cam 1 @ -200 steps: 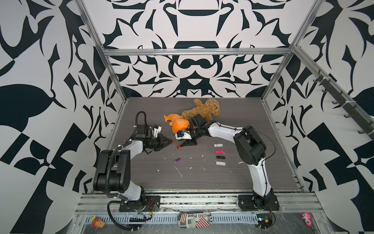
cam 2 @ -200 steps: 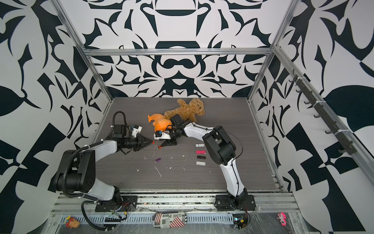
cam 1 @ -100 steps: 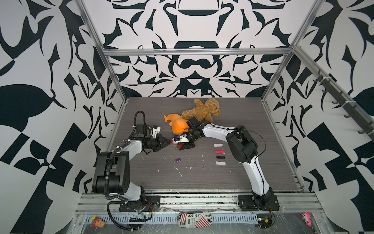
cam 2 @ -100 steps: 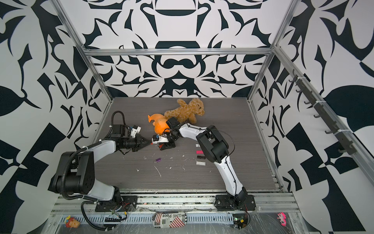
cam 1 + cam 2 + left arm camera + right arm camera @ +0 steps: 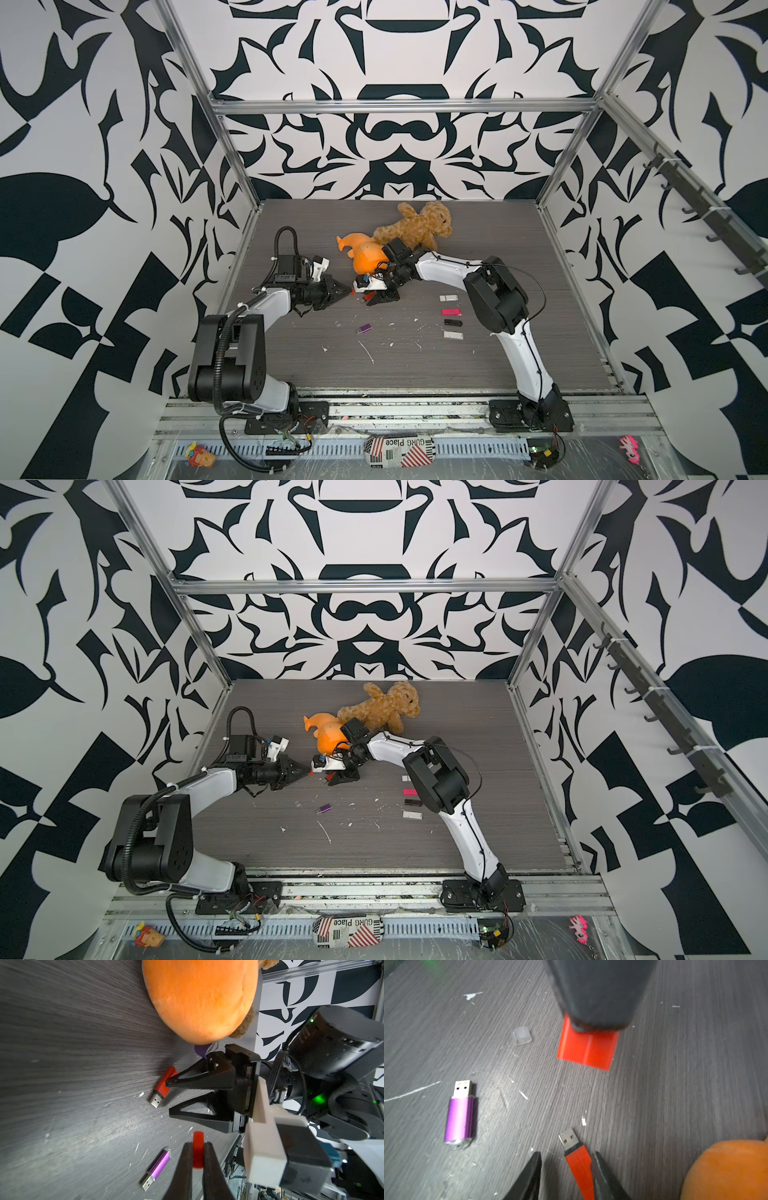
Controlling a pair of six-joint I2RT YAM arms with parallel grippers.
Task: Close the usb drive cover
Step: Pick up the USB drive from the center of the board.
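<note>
Two red pieces, one job. The left end effector point(image 5: 348, 291) is clenched on the red cap point(image 5: 588, 1049), just left of the red USB drive point(image 5: 579, 1163). The drive lies on the counter point(image 5: 415, 365), just nearside of the orange plush toy point(image 5: 365, 257). The right end effector point(image 5: 566, 1154) straddles the drive's body, jaws apart, not pinching. My read: alignment stage, cap not yet on. Next it needs a firm pinch on the body, then the cap squared to the bare plug and pushed straight on.

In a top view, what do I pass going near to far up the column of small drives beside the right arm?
Grey-white USB drive → black USB drive → pink USB drive → white USB drive.
</note>
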